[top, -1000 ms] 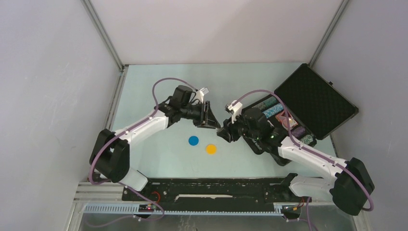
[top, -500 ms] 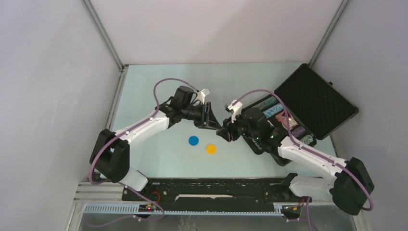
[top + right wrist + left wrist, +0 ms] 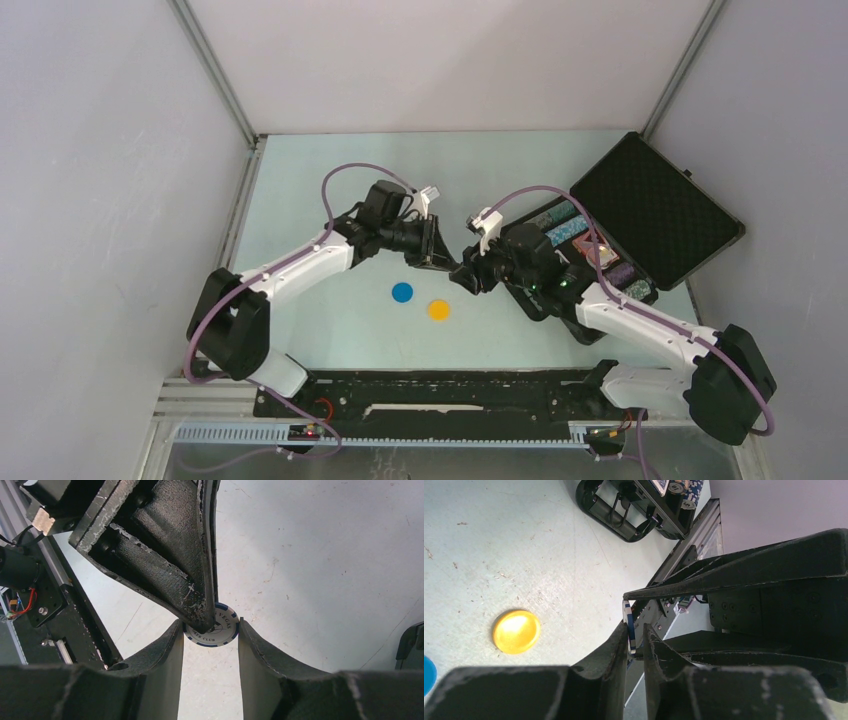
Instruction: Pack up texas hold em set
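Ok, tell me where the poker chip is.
In the top view's centre, the poker chip is gripped by its rim in the right gripper, the left gripper straddling its faces, beyond the yellow disc.

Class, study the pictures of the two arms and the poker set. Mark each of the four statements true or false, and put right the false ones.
1. The black case is shut. False: its lid stands open, with the foam lining showing.
2. A blue disc and a yellow disc lie on the table, outside the case. True.
3. The blue disc rests on top of the yellow disc. False: they lie side by side, apart.
4. The left gripper and the right gripper both have their fingers on one poker chip. True.
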Motion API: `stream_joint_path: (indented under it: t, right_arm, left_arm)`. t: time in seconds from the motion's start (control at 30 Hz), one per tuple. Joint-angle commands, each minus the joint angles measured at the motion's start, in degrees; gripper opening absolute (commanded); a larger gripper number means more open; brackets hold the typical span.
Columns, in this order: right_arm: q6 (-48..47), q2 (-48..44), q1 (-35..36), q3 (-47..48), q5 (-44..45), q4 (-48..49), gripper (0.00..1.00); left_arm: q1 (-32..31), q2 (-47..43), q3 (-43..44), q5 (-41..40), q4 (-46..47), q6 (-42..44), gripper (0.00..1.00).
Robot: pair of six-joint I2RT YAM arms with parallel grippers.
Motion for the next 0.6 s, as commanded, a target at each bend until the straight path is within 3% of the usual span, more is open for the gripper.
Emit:
stream_joint_path:
  t: [0.0,0.2,0.37,0.57]
  right_arm:
    - [0.69,-0.07,0.32,0.27,0.51,3.05,0.44]
    - [0.67,0.01,0.46,0.97,0.71,2.56,0.44]
    - [0.67,-0.08,0.89,1.02,0.91,2.18,0.46]
    - [4.68,-2.05,-0.03,2.55,-0.13,-6.19,0.75]
  left_arm:
    - [-0.73,-0.39,3.03,-0.05,0.12,1.64,0.21]
    - [-1.29,-0.24,3.48,-0.75,-0.88,2.41,0.18]
    - [-1.32,-1.56,3.89,-2.3,-2.01,4.12,0.02]
    - [-1.29,-5.02,3.29,-2.13,-0.3,6.85,0.0]
